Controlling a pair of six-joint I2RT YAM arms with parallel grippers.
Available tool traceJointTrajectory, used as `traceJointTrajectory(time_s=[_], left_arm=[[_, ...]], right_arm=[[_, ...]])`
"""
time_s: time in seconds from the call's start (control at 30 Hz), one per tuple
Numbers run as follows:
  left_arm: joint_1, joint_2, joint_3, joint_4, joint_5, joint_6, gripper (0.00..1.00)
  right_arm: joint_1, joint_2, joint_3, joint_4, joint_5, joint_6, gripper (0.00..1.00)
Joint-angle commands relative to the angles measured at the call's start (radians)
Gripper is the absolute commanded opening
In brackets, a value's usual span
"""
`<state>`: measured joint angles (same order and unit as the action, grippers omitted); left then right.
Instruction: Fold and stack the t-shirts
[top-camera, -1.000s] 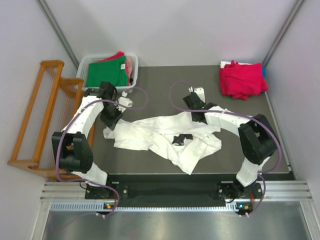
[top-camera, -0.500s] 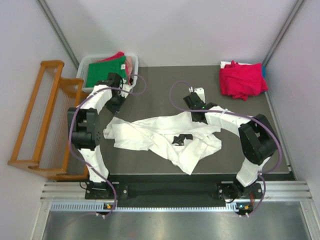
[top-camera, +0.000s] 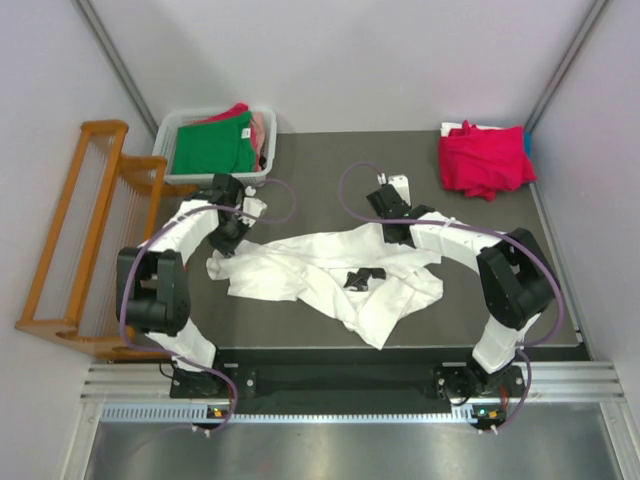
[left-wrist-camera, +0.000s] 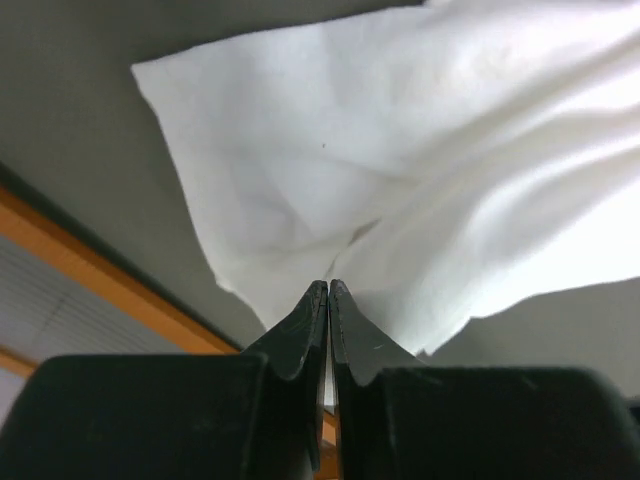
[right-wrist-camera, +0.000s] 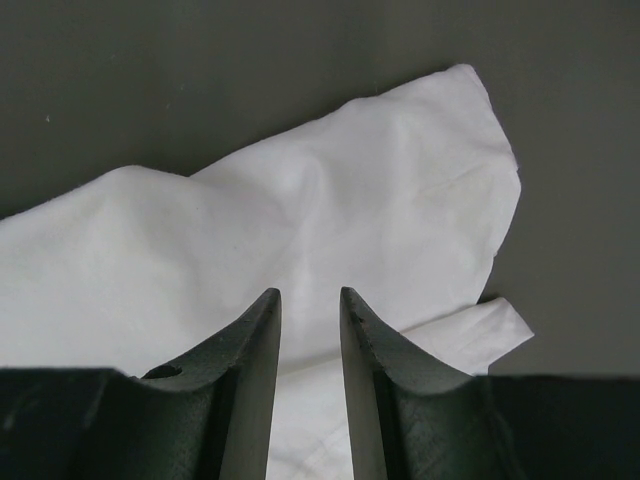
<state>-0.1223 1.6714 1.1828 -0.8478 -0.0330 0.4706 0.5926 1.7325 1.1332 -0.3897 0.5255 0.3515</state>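
A crumpled white t-shirt (top-camera: 330, 275) lies across the middle of the dark table. My left gripper (top-camera: 229, 236) is at its left end. In the left wrist view the left gripper (left-wrist-camera: 328, 286) is shut, with nothing between its jaws. My right gripper (top-camera: 397, 234) is over the shirt's far right edge. In the right wrist view the right gripper (right-wrist-camera: 309, 293) stands open above the white t-shirt (right-wrist-camera: 330, 220). A green t-shirt (top-camera: 210, 146) lies in the basket. Crimson t-shirts (top-camera: 484, 160) are heaped at the back right.
The white slatted basket (top-camera: 262, 172) stands at the back left, with red cloth (top-camera: 235, 111) behind the green shirt. An orange wooden rack (top-camera: 80, 235) runs along the table's left side. A small black thing (top-camera: 362, 277) lies on the white shirt.
The left arm swung toward the basket and came back to the shirt's left end, and its jaws closed. The right arm has not moved.
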Motion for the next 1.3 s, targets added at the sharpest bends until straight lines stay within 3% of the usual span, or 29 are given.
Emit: traceJointTrajectory(time_s=[0.0, 0.3, 0.53, 0.73, 0.83, 1.27], left_arm=[[0.003, -0.099, -0.028, -0.037, 0.028, 0.056, 0.10], [0.003, -0.065, -0.051, -0.092, 0.096, 0.102, 0.10], [0.003, 0.013, -0.057, -0.039, 0.062, 0.120, 0.11], [0.016, 0.158, 0.017, 0.019, -0.004, 0.048, 0.09], [0.042, 0.195, 0.107, -0.011, 0.028, 0.014, 0.09], [0.049, 0.174, 0.204, -0.088, 0.087, 0.022, 0.08]], right_arm=[[-0.010, -0.042, 0.050, 0.008, 0.016, 0.004, 0.31], [-0.010, -0.056, 0.056, 0.003, 0.027, 0.003, 0.31], [-0.011, -0.050, 0.057, 0.011, 0.021, 0.006, 0.30], [-0.011, -0.037, 0.073, 0.011, 0.011, 0.007, 0.30], [-0.011, -0.039, 0.071, 0.008, 0.013, 0.003, 0.29], [-0.013, -0.024, 0.053, 0.015, 0.019, 0.012, 0.29]])
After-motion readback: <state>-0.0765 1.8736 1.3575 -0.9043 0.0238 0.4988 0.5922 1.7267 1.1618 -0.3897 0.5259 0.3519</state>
